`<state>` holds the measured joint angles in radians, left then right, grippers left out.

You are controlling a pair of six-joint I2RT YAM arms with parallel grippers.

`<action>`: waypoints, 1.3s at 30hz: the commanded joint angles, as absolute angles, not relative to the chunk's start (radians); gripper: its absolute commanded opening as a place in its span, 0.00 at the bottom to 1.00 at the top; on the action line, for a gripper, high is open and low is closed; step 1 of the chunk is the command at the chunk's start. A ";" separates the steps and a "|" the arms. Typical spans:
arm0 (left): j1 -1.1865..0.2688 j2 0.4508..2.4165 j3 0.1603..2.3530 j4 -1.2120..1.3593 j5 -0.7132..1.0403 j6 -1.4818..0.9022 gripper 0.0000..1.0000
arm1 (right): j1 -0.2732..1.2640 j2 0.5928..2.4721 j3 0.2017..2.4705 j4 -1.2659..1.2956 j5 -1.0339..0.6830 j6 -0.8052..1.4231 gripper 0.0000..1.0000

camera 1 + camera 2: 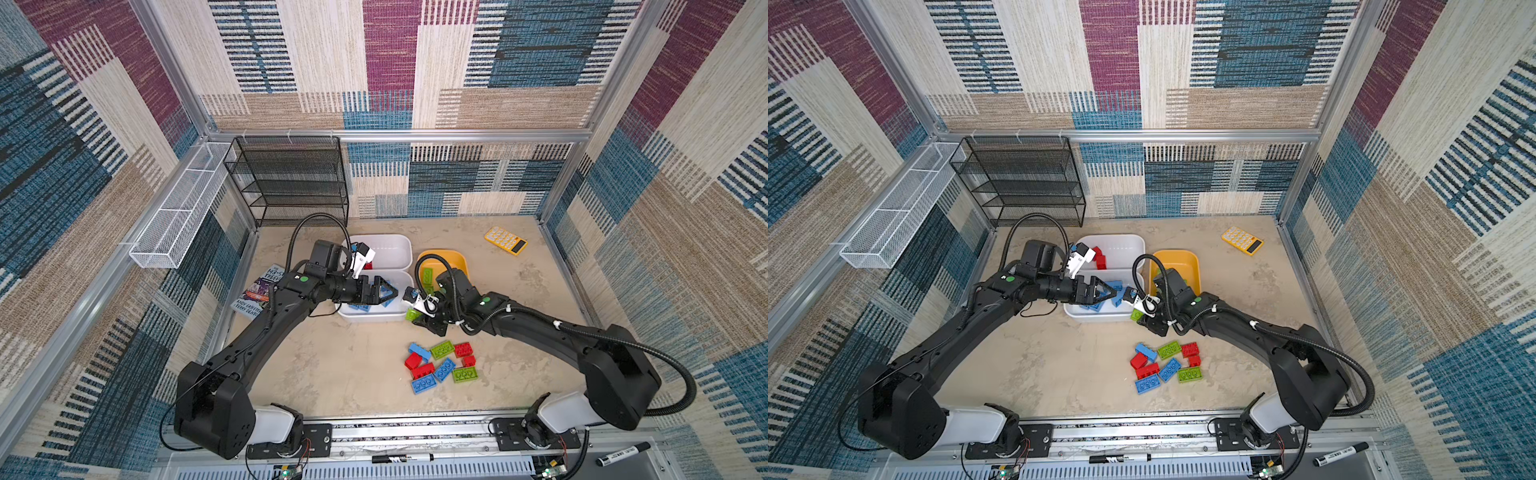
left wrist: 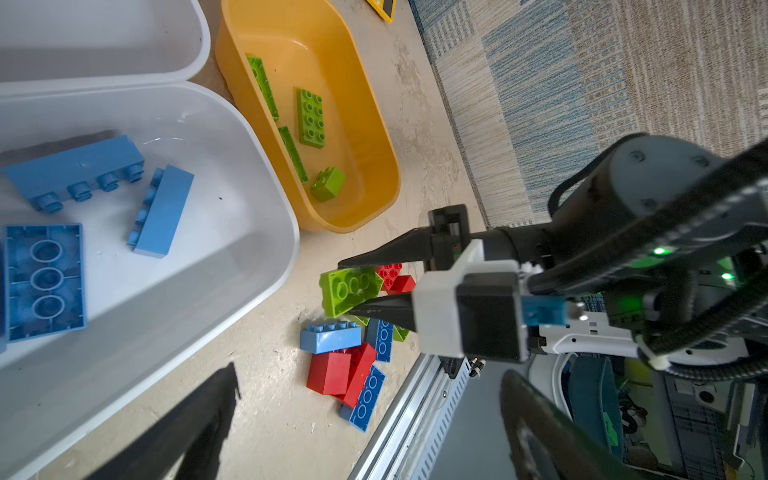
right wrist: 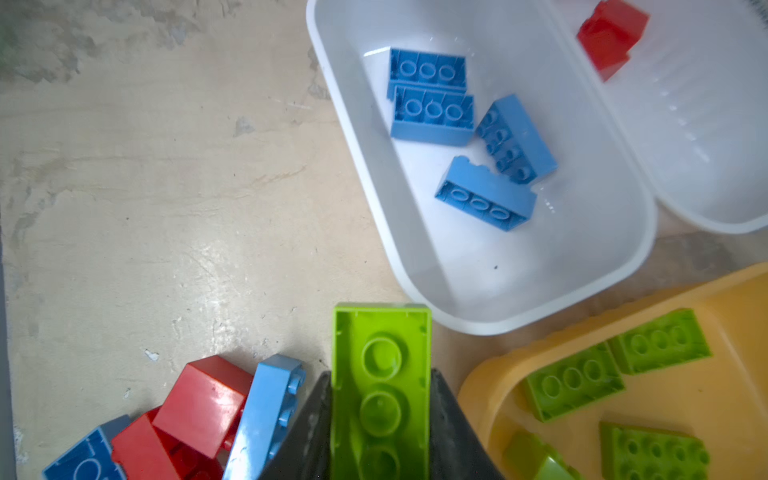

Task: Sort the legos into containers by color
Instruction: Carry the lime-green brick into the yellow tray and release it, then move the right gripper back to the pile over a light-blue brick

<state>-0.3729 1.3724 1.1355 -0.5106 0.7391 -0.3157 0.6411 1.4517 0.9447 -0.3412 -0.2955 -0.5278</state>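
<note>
Squinting at the book (image 1: 259,291) cover, I only get "TREE" and maybe "TERRY DENTON". Next over, the left gripper (image 1: 392,293) hangs spread wide over the near white tub (image 3: 415,266), which has four blue legos (image 3: 432,116) in it. The right gripper (image 3: 380,415) is clamped on a lime green lego (image 3: 380,353) just beside the yellow tub (image 3: 478,382), which holds four green legos (image 3: 573,382). Nine loose legos (image 1: 444,369) sit on the table (image 1: 353,374): four red, three blue, two green.

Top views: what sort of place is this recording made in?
Most likely a purpose-built robot test cell, not a lived-in room: an aluminium frame holds patterned wall panels around the tabletop, and a mounting rail runs along the front edge.
</note>
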 commanded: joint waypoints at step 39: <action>-0.292 1.332 1.108 -0.514 0.760 -0.309 0.99 | 0.463 1.568 1.083 -0.431 -0.448 -0.404 0.75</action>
<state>-0.3019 1.3384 1.1046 -0.4908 0.7395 -0.3367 0.4202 1.6264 1.1366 -0.3679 -0.3889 -0.4450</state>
